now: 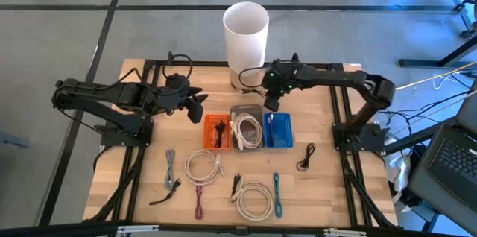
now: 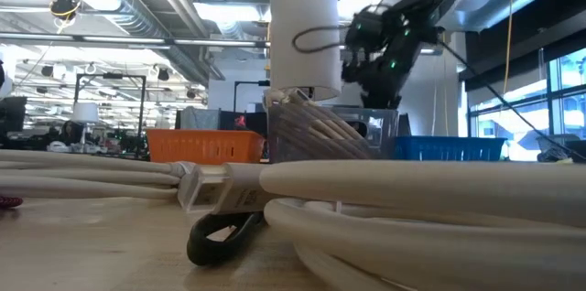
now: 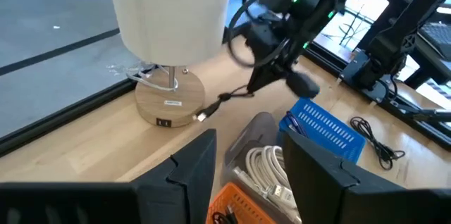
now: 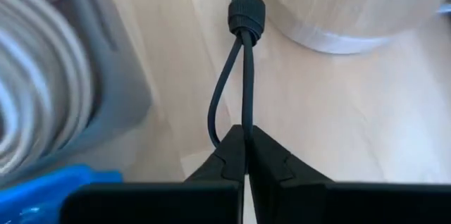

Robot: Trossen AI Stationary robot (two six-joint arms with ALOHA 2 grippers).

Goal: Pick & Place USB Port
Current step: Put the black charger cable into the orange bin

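Note:
A lamp with a white shade (image 1: 246, 28) stands at the table's far middle on a round wooden base (image 3: 169, 101), which has a small port (image 3: 163, 122) in its side. My right gripper (image 4: 245, 136) hovers just right of the base, shut on a thin black USB cable (image 3: 229, 97). The cable's metal plug (image 3: 201, 117) hangs low beside the base; I cannot tell whether it touches the table. My left gripper (image 3: 250, 182) stands open and holds nothing, left of the bins and above the table. My right gripper pinches the black cable between its two fingertips (image 4: 232, 150), at a bend where two strands (image 4: 243, 111) run together. The fingers slant down from the table's right. Below them the cable runs past a black collar (image 4: 245, 16) toward the plug end, slack and hanging.
An orange bin (image 1: 218, 131), a grey bin (image 1: 247, 110) with a white cable coil and a blue bin (image 1: 279, 130) stand in a row at the middle. White coils (image 1: 203, 166) (image 1: 253, 200) and several short cables lie on the near half; a black one (image 1: 305, 156) lies at the right.

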